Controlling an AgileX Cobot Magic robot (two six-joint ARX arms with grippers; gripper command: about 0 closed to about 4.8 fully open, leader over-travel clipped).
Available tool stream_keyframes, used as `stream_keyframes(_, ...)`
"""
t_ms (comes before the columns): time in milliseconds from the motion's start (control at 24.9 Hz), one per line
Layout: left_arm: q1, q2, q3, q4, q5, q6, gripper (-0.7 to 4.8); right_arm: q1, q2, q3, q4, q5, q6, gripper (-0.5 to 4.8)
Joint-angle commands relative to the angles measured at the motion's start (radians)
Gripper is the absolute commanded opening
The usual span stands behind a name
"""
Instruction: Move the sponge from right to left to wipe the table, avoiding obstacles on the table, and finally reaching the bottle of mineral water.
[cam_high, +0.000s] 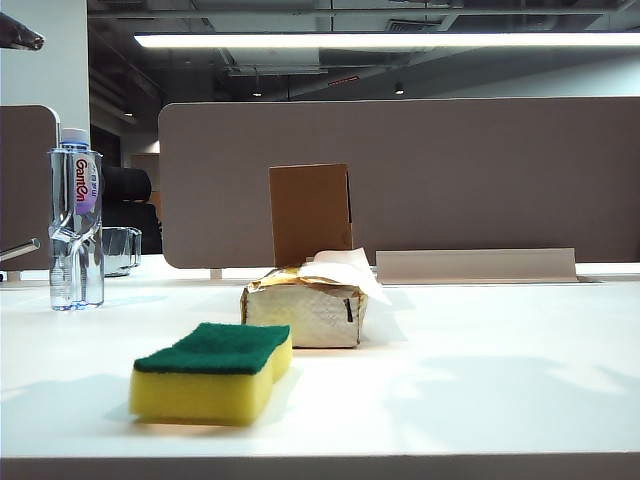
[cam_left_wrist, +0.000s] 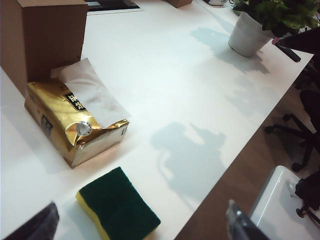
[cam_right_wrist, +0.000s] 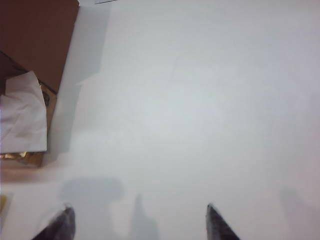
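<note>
One sponge (cam_high: 213, 372), green side up, lies free near the front edge of the white table (cam_high: 480, 370), just in front of one foil tissue pack (cam_high: 304, 310); behind that stands one brown cardboard box (cam_high: 310, 213), and one GanTen water bottle (cam_high: 76, 222) stands upright far left. My left gripper (cam_left_wrist: 142, 225) hangs above the sponge, fingers spread and empty. My right gripper (cam_right_wrist: 137, 222) hangs over bare table beside the pack, fingers apart, empty.
</note>
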Motion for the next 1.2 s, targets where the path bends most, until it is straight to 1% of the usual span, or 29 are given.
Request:
stream_keyframes(40,0.000,-0.001,0.007,-0.006,0.006,0.003,4.35,-0.095,-0.038,0.002,-0.137,-0.179,-0.031,3.33)
stream_keyframes(160,0.000,-0.001,0.007,-0.023,0.006,0.003,4.35,-0.164,-0.071,0.002,-0.253,-0.318,-0.030,3.33)
stream_keyframes(201,0.000,-0.001,0.007,-0.037,0.006,0.003,4.35,-0.187,-0.091,0.002,-0.310,-0.391,-0.022,3.32)
stream_keyframes(321,0.000,-0.001,0.007,-0.063,0.008,0.004,4.35,-0.195,-0.127,0.002,-0.376,-0.471,0.002,3.32)
stream_keyframes(441,0.000,-0.001,0.007,-0.098,0.008,0.003,4.35,-0.195,-0.161,0.002,-0.416,-0.496,0.023,3.32)
stream_keyframes(562,-0.001,0.015,0.005,-0.204,0.006,0.004,4.35,-0.195,-0.207,0.002,-0.446,-0.496,0.034,3.31)
stream_keyframes(682,-0.002,0.064,0.005,-0.233,0.005,0.004,4.35,-0.194,-0.215,0.002,-0.467,-0.496,0.034,3.23)
stream_keyframes(882,-0.034,0.179,0.005,-0.230,0.008,0.008,4.38,-0.193,-0.219,0.002,-0.488,-0.497,0.032,3.23)
stream_keyframes(923,-0.047,0.212,0.005,-0.229,0.007,0.023,4.40,-0.193,-0.219,0.002,-0.488,-0.497,0.032,3.23)
stream_keyframes(963,-0.064,0.261,0.005,-0.229,0.004,0.057,4.40,-0.193,-0.219,0.002,-0.488,-0.502,0.032,3.23)
stream_keyframes(1083,-0.089,0.337,0.005,-0.224,-0.003,0.098,4.44,-0.193,-0.219,0.002,-0.488,-0.525,0.032,3.23)
stream_keyframes(1203,-0.112,0.411,0.005,-0.193,-0.045,0.109,4.75,-0.193,-0.219,0.002,-0.489,-0.526,0.032,3.23)
